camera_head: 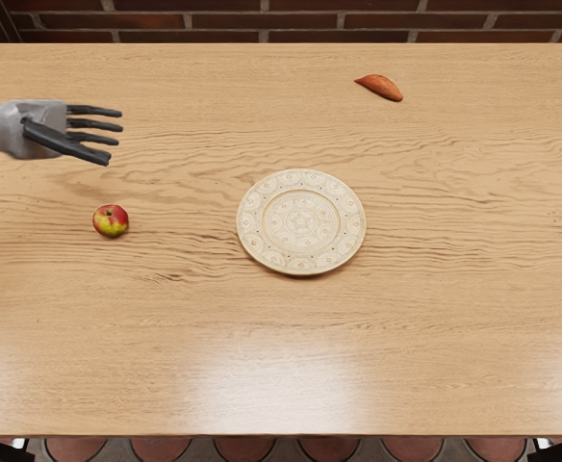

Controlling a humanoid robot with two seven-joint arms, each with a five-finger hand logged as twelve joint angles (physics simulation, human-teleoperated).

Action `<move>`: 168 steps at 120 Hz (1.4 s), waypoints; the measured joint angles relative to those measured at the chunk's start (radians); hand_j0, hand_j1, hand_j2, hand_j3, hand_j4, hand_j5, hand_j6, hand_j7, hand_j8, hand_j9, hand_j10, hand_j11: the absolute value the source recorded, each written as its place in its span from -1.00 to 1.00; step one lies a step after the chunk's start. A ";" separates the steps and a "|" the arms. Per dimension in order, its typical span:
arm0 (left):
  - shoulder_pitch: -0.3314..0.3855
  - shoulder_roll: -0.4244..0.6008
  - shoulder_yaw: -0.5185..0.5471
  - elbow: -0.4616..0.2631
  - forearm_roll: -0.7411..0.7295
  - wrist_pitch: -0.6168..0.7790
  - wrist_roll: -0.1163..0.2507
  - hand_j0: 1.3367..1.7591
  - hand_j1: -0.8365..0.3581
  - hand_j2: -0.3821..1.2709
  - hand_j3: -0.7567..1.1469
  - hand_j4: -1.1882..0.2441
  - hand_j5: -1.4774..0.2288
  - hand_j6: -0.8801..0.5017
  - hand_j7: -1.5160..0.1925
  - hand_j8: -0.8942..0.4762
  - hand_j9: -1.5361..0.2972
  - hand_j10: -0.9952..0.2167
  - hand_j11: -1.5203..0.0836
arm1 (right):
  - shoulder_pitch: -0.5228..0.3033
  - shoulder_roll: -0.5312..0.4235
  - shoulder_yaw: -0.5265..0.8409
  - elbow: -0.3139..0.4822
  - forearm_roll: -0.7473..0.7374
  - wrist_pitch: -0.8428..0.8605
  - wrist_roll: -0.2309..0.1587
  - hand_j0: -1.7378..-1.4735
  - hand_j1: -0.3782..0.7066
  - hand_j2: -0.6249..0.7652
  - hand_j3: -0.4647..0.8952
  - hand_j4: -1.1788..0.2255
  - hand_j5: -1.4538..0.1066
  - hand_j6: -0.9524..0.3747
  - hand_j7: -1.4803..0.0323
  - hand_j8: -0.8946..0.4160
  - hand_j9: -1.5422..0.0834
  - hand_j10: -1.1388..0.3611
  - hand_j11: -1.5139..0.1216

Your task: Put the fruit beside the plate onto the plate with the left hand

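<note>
— Apple [111, 220] progress?
— None yet. Table [281, 366] holds everything untouched; plate [301, 221] empty, far right of and below the left hand [52, 130]. Hand hovers, fingers spread, gripping nothing. Apple sits below it, apart.
— Hidden?
— Forearm cut at frame edge; right arm unseen; orange-brown wedge [379, 87] far right, unidentifiable.

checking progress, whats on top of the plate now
Nothing lies on the plate; its patterned face shows whole. The apple lies apart to its left. The spot under the plate is covered.
</note>
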 joint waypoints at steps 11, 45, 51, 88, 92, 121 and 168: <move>-0.004 -0.006 0.000 -0.013 0.008 0.000 0.000 0.52 0.49 -0.48 -0.20 0.31 0.35 -0.08 0.40 -0.06 0.32 0.23 0.49 | -0.001 0.000 0.000 0.000 -0.004 0.000 0.000 -0.40 -0.89 -0.11 -0.32 0.64 0.82 0.40 0.91 0.33 0.86 0.48 0.81; -0.119 0.040 -0.001 -0.159 0.412 0.000 0.007 0.52 0.49 -0.48 -0.20 0.31 0.35 -0.09 0.40 -0.06 0.32 0.23 0.49 | -0.004 0.000 0.001 0.003 -0.005 0.001 -0.008 -0.40 -0.89 -0.11 -0.32 0.64 0.82 0.40 0.91 0.32 0.86 0.48 0.81; -0.125 0.068 -0.001 -0.211 0.462 0.000 0.015 0.52 0.49 -0.48 -0.20 0.31 0.35 -0.09 0.40 -0.06 0.32 0.23 0.49 | -0.005 0.000 0.001 0.003 -0.005 0.001 -0.008 -0.40 -0.89 -0.11 -0.32 0.64 0.82 0.40 0.91 0.33 0.86 0.48 0.81; -0.126 0.170 -0.001 -0.601 0.730 0.003 0.136 0.52 0.49 -0.48 -0.20 0.31 0.35 -0.09 0.40 -0.06 0.32 0.23 0.49 | -0.005 0.000 0.001 0.003 -0.005 0.001 -0.009 -0.40 -0.89 -0.11 -0.32 0.64 0.82 0.40 0.91 0.32 0.86 0.48 0.81; -0.131 0.190 -0.001 -0.621 0.748 0.010 0.144 0.52 0.49 -0.48 -0.20 0.31 0.35 -0.09 0.40 -0.06 0.32 0.23 0.49 | -0.005 0.000 0.001 0.003 -0.005 0.001 -0.009 -0.40 -0.89 -0.11 -0.32 0.64 0.82 0.40 0.91 0.32 0.86 0.48 0.81; -0.266 0.305 0.074 -0.790 0.793 0.159 0.163 0.52 0.49 -0.48 -0.20 0.31 0.35 -0.09 0.40 -0.06 0.32 0.23 0.49 | -0.005 0.000 0.001 0.003 -0.005 0.001 -0.009 -0.40 -0.89 -0.11 -0.32 0.64 0.82 0.40 0.91 0.33 0.86 0.48 0.81; -0.574 0.142 0.654 -0.894 0.788 0.662 0.159 0.52 0.49 -0.48 -0.20 0.31 0.35 -0.09 0.40 -0.06 0.32 0.23 0.49 | -0.005 0.000 0.001 0.003 -0.005 0.001 -0.009 -0.40 -0.89 -0.11 -0.32 0.64 0.82 0.40 0.91 0.33 0.86 0.48 0.81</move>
